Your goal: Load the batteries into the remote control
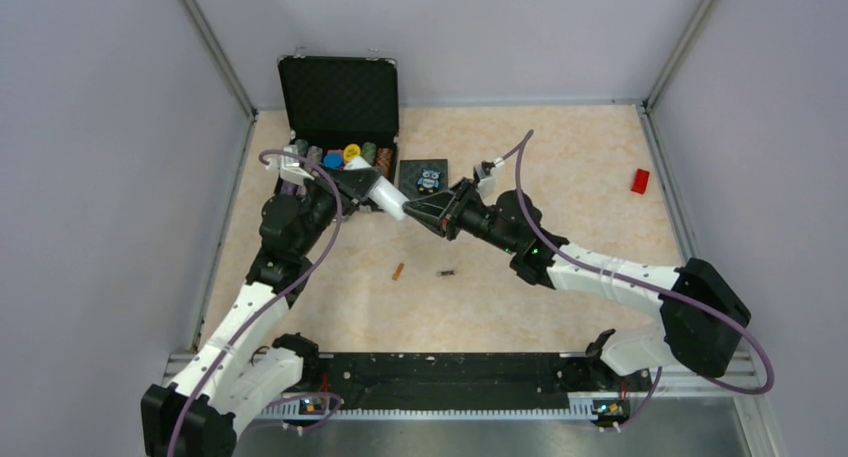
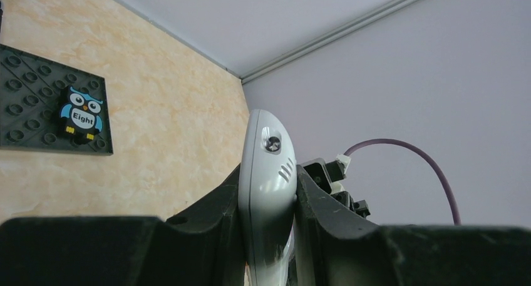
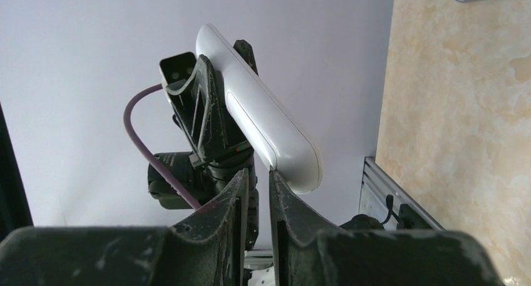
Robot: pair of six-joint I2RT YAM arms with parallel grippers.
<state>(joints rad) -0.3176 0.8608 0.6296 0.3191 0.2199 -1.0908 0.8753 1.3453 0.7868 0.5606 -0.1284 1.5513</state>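
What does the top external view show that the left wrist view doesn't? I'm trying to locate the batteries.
Only the top external view: both batteries lying on the table, the orange battery and the dark battery, plus the open black case, the red block and the right gripper. Only the left wrist view: a close look at the left gripper clamped on the sides of the remote control. Both: the remote control and the owl tile.

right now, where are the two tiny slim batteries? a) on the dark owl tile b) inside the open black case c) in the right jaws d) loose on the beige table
d: the orange-copper battery and the dark battery both lie on the beige table
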